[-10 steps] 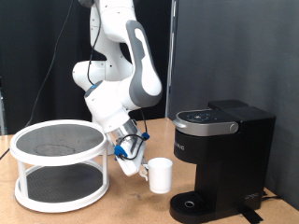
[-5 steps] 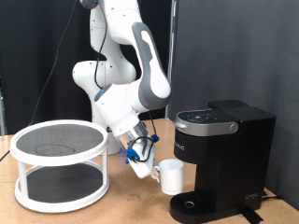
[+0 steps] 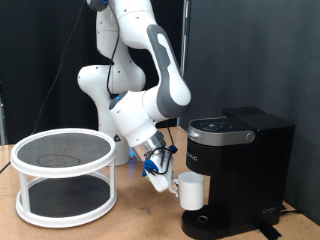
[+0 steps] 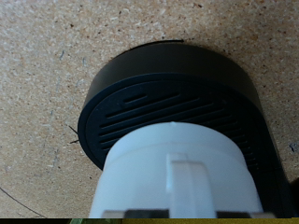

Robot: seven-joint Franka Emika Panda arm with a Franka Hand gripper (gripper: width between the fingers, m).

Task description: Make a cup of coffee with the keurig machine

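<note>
The gripper (image 3: 165, 181), clenched on the small white ceramic cup (image 3: 192, 190), carries it just above the boxy black keurig machine's (image 3: 240, 160) round drip base (image 4: 168, 103), judged the placing step, needing careful centring.

Small white ceramic cup (image 3: 192, 190): smooth, glazed, faintly glossy; in the wrist view (image 4: 177, 177) the same even white finish.
Boxy black plastic keurig machine (image 3: 245, 160): matt body, glossier top panel with a silver metallic rim.
Round black drip base (image 4: 149, 89): matt plastic, ribbed with slots.
White robot arm (image 3: 140, 70): smooth, semi-gloss plastic shell.
Round white two-tier rack (image 3: 62, 178): white frame, dark fine mesh shelves.
Tan tabletop (image 4: 56, 56): speckled particle board, rough, matt.
</note>
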